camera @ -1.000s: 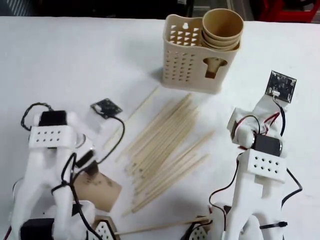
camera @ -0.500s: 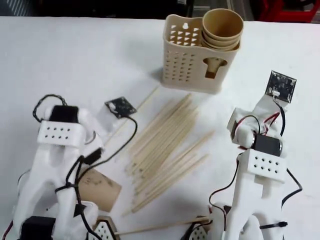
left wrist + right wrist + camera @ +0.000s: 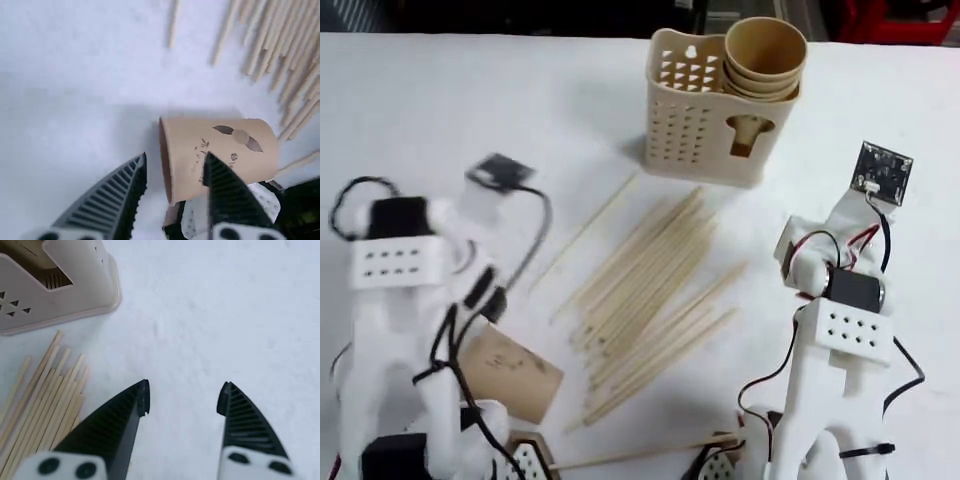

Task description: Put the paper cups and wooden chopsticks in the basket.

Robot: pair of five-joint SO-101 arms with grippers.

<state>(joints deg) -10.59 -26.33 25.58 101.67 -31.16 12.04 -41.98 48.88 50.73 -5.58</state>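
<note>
Now the left jaws and right jaws are spread; a bump could roll the tipped paper cup [image 3: 250, 160] away.

I can read nothing here: the paper cup [image 3: 220, 150] bears only a dark motif and print too small to make out.

Stacked cups [image 3: 765, 50] stand in the basket [image 3: 685, 125] — chopsticks [image 3: 640, 290] and one tipped cup [image 3: 515, 375] lie outside.

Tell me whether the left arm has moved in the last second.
Yes. In the high view the left arm has swung left, away from the pile of chopsticks.
</note>
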